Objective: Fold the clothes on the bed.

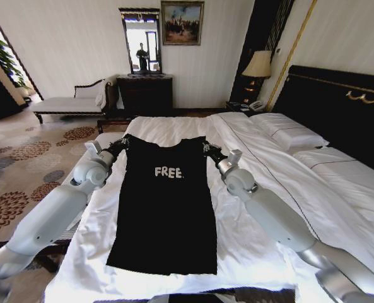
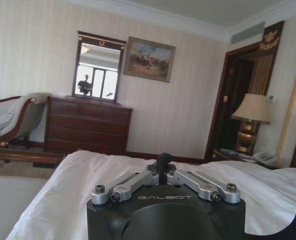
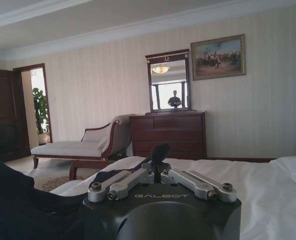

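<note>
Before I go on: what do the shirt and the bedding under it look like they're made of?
The black T-shirt looks like soft, matte knit cloth, probably cotton: it hangs limp and flat, with printed white lettering. The bed is covered in smooth white woven sheeting, showing soft creases and a faint sheen. The left pincer and right pincer sit at the shirt's shoulders.

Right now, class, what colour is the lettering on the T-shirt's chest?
White, on the black T-shirt; the lettering shows best in the head view.
</note>
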